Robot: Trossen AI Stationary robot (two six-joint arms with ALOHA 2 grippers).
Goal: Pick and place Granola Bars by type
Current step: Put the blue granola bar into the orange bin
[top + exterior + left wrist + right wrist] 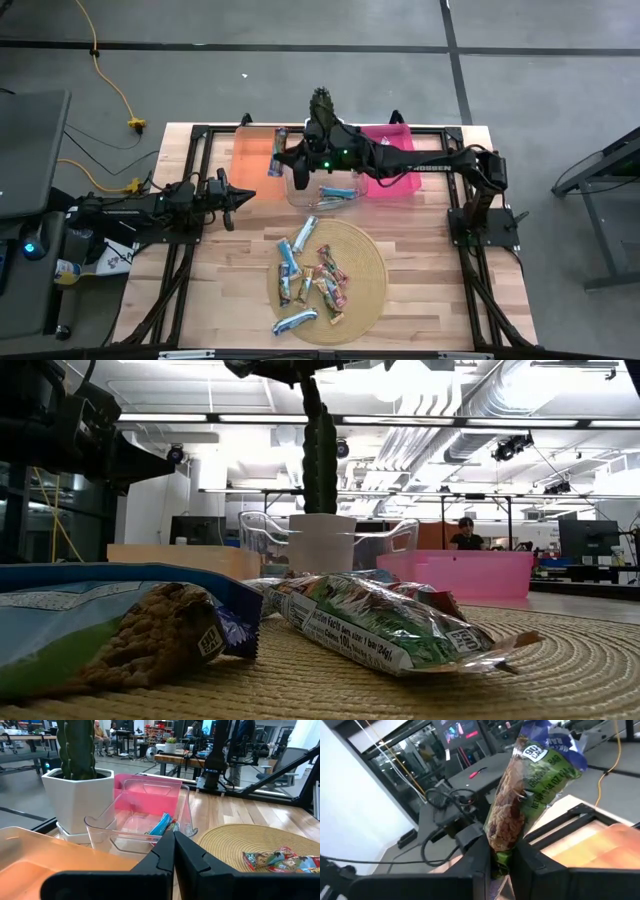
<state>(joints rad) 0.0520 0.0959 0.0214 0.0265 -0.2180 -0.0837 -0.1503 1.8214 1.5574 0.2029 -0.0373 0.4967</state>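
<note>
Bar (pixel 520 795) sits pinched by one end in the right tool (pixel 279 160), long axis upright, hanging over the orange bin (pixel 252 152) beneath. Clear bin (pixel 325 185) holds blue bars; other bars (pixel 315 278) lie on the mat (pixel 365 262). Left tool (pixel 238 196) waits pressed together over the desk (pixel 430 300)

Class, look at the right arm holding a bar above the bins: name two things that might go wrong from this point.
1. The right hand pinches the bar only by its lower end, so it may slip or swing on release and miss the orange bin.
2. The right arm reaches past the cactus pot and above the clear bin; pulling back might knock either.
</note>
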